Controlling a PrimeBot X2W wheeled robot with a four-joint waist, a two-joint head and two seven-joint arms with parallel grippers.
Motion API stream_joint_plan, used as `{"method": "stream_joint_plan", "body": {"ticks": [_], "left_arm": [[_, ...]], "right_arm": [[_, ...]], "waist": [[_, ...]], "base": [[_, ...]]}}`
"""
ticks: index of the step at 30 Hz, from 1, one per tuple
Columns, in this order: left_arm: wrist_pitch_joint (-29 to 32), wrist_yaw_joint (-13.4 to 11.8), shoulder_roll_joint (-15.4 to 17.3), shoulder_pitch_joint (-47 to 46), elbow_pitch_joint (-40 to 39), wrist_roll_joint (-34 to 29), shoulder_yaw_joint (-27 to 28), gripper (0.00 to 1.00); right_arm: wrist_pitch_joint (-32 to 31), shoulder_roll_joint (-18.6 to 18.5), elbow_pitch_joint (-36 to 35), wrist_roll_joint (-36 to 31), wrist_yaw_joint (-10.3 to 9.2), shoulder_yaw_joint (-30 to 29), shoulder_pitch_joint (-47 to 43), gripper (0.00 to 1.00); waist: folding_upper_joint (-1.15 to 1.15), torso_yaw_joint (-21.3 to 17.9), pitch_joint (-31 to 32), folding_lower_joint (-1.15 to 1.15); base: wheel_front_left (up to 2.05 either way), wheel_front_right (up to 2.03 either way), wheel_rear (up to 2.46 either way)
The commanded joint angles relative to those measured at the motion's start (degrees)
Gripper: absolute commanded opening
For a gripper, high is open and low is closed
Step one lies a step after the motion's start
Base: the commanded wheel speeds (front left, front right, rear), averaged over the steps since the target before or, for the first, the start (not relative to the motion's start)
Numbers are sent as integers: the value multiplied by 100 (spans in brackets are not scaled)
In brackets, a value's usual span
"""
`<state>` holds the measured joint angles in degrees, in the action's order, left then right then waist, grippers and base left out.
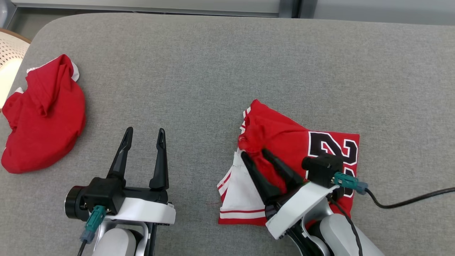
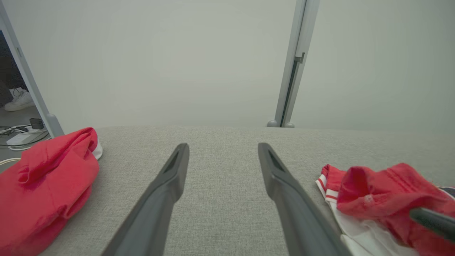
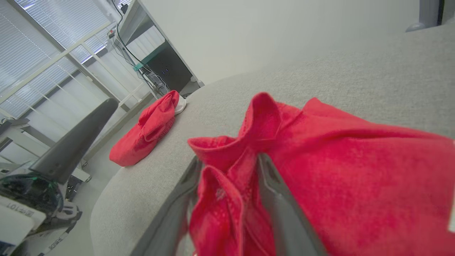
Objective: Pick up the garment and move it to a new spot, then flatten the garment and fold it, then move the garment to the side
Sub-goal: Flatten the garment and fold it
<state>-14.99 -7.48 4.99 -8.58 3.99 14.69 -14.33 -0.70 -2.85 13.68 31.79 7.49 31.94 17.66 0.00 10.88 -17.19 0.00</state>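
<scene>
One garment [image 1: 284, 138], a red jersey, lies roughly folded at 4 o'clock on desk [image 1: 213, 64]. Step judged: fold not yet done, release stage. Right gripper [image 1: 254, 152] part-open, released, loose fold betw. its fingers. Left gripper [image 1: 145, 132] wide, empty, at 7 o'clock. Next: regrasp, shift garment sideways.

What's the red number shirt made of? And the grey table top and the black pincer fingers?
Red number shirt: soft thin knit, probably sports mesh; it crumples, and tiny holes show up close. Grey table top: seems matte woven fabric; a fine weave shows. Left pincer's fingers: likely hard matte plastic, smooth and dark, though unsure.
</scene>
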Motion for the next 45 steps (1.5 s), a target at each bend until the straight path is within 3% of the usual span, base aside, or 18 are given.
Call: {"method": "stream_joint_plan", "body": {"ticks": [1,8,18,24,45], "left_arm": [[-25,-22,17,-62,0,-22,32,100],[-26,-56,32,-51,7,-51,159,100],[-27,-118,128,113,-17,-76,329,100],[-19,-169,258,240,-28,-118,374,100],[178,-253,391,366,-216,-93,269,100]], "right_arm": [[105,-19,10,-35,0,17,115,100],[551,-186,-464,-531,-1,-212,150,100],[588,-714,-1714,-1442,-1,-2449,-762,100],[401,-878,-2082,-1765,0,-3332,-1446,100],[178,-693,-2397,-1825,-1,-3600,-1881,100]], "waist": [[0,-25,-5,0],[0,-239,56,0],[0,-583,256,0],[0,-714,365,0],[0,-755,472,0]], "base": [[0,0,0],[0,0,0],[0,0,0],[0,0,0],[0,0,0]]}}
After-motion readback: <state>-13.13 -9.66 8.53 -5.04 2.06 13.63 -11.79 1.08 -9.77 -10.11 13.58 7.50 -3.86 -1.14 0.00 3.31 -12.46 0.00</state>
